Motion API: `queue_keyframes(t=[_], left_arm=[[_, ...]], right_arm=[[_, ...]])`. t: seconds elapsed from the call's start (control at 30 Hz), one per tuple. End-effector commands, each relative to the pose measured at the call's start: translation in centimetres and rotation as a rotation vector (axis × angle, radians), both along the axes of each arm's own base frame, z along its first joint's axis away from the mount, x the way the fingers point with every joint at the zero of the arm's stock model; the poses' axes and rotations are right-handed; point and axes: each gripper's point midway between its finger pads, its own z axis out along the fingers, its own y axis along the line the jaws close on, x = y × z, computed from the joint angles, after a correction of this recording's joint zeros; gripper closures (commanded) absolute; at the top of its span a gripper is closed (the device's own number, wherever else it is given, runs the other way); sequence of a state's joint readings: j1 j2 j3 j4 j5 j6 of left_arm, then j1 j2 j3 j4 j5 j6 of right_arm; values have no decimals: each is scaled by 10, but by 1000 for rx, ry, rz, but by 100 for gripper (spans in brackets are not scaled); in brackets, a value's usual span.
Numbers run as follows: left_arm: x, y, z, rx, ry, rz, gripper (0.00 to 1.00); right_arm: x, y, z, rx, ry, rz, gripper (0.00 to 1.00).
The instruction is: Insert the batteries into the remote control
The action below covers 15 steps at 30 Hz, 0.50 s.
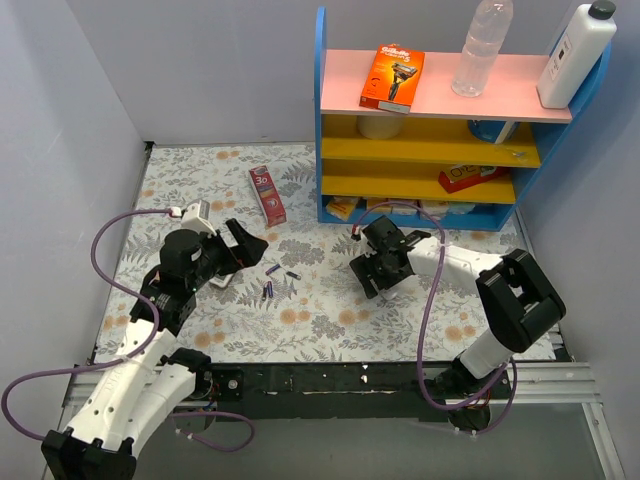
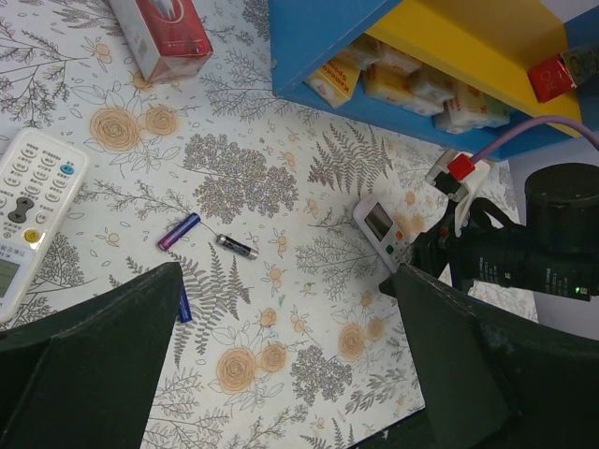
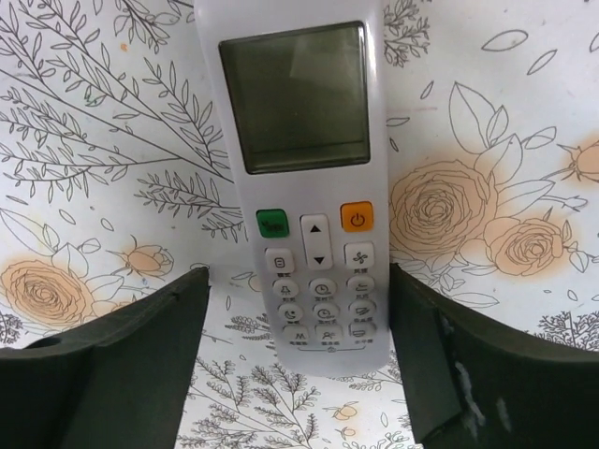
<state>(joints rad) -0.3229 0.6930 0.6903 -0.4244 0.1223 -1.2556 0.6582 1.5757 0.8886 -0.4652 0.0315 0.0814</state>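
Four small dark batteries (image 1: 267,292) lie loose on the flowered table cover (image 1: 330,310), between the two arms. The left gripper (image 1: 243,258) hangs just left of them. The right gripper (image 1: 383,277) is further off to their right, near the blue shelf unit (image 1: 322,120). A red box (image 1: 267,194) lies behind the batteries. An orange packet (image 1: 392,77), a clear bottle (image 1: 482,45) and a white bottle (image 1: 575,55) sit on the shelf's pink top.
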Motion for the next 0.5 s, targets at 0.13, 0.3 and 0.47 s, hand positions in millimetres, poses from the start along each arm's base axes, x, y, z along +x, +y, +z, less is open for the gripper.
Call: queue_keyframes(t=[0.13,0.3,0.47], left_arm=[[5,-13,-6,-70,-3,-32,2],[5,-23,-12,-118,-15,-73,2],[-2,-34,-7,-151,-97,-157,2]], right_arm=[[8,17,3,-4,-53,33,46],[0,37,13,63,-73,66,75],[-9,85,58,321,-83,114,85]])
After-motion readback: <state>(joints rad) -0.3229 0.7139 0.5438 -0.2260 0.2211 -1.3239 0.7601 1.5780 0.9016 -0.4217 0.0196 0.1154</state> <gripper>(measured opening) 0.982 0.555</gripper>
